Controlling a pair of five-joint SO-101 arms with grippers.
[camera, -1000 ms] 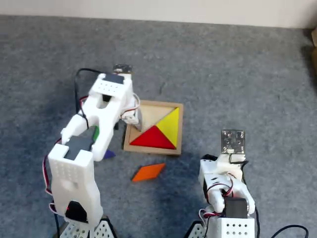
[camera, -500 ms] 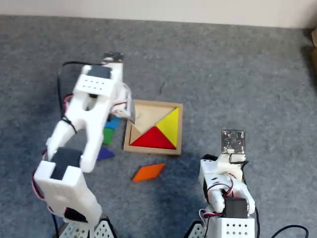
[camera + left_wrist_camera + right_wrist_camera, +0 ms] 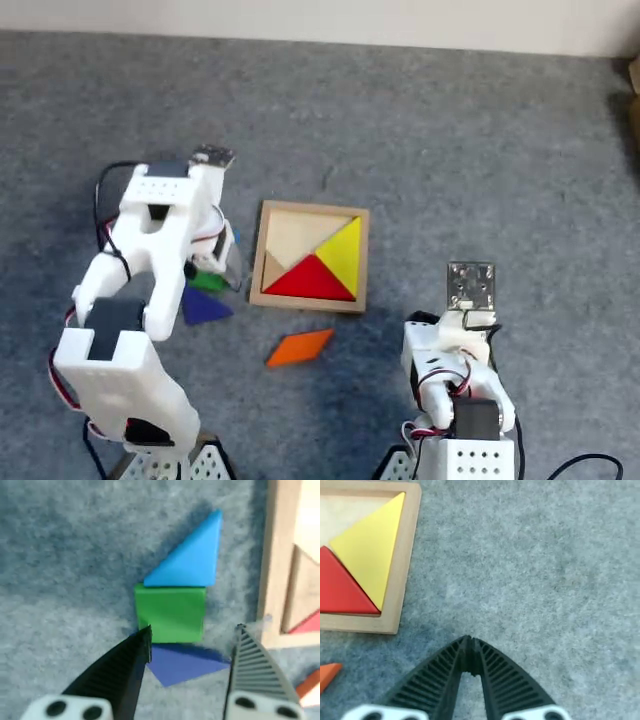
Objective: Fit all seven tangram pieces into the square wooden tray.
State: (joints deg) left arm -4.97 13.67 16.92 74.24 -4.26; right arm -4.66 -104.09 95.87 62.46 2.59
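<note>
The left arm has swung away from the tray [image 3: 305,303], where it was leaning over the left rim a second ago, and now hangs over the loose pieces just left of the tray. The left gripper [image 3: 194,630] has its jaws apart and empty, straddling the green square [image 3: 170,612]. A light blue triangle [image 3: 192,557] and a dark blue triangle [image 3: 182,660] touch the square on opposite sides. Inside the tray lie the red triangle [image 3: 308,277], the yellow triangle [image 3: 343,250] and what looks like a tan piece [image 3: 267,266]. The orange parallelogram [image 3: 298,346] waits just in front of the tray. The right gripper [image 3: 470,645], jaws together, hasn't stirred to the right of the tray. I'd say the square is next, with four pieces left to fit
</note>
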